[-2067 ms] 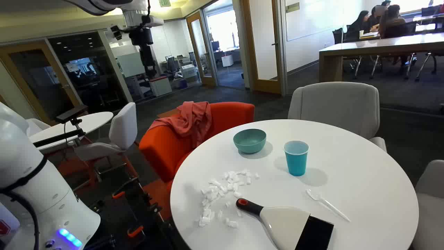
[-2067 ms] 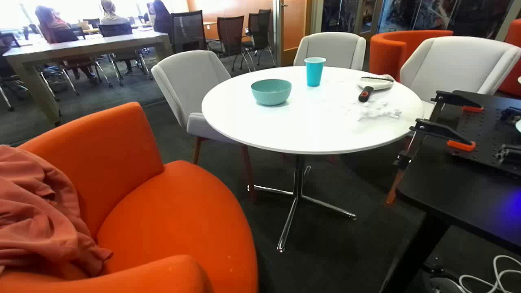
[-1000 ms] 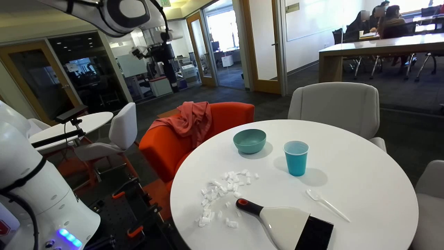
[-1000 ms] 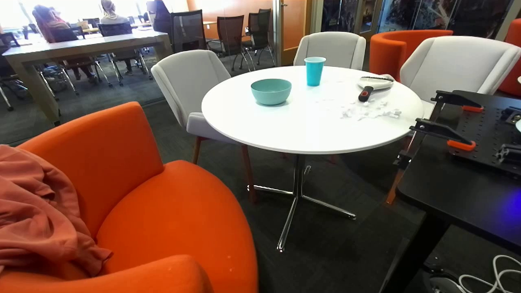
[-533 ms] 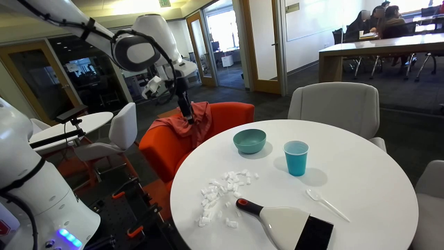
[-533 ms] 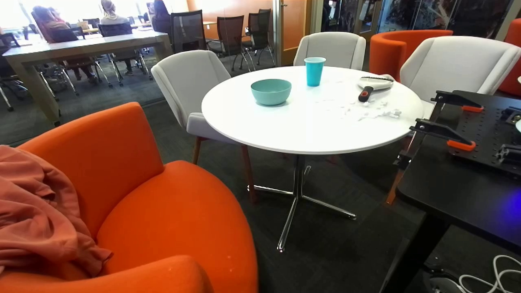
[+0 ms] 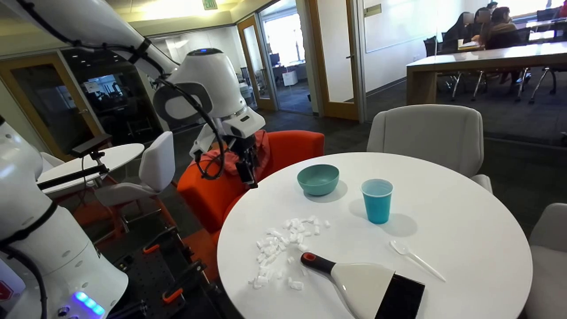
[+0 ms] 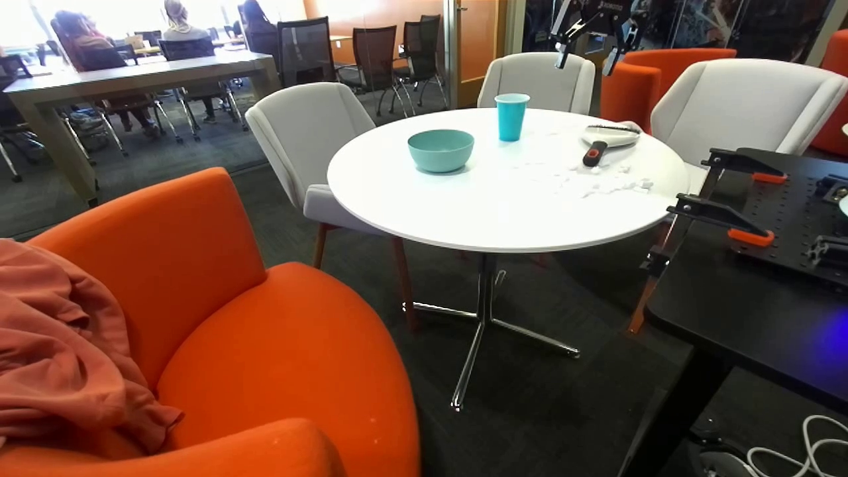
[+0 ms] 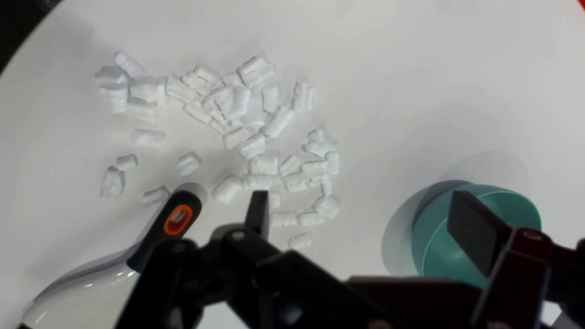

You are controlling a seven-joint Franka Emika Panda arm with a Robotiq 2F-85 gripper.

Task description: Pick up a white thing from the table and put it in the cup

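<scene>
Black two-fingered pincer (image 8: 585, 65) hangs higher than round white-topped counter (image 7: 465, 212), jaws spread wide. Small white crumpled scraps (image 9: 263, 164) lie scattered on counter. Light-blue plastic tumbler (image 7: 378, 201) stands upright, apart from scraps; round teal bowl (image 7: 318, 180) near it.

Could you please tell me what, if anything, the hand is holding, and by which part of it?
Nothing is held: the hand is open, its fingers apart with nothing between them.

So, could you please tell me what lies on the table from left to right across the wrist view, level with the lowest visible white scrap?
Black-and-orange handle → lowest visible white scrap → teal bowl.
</scene>
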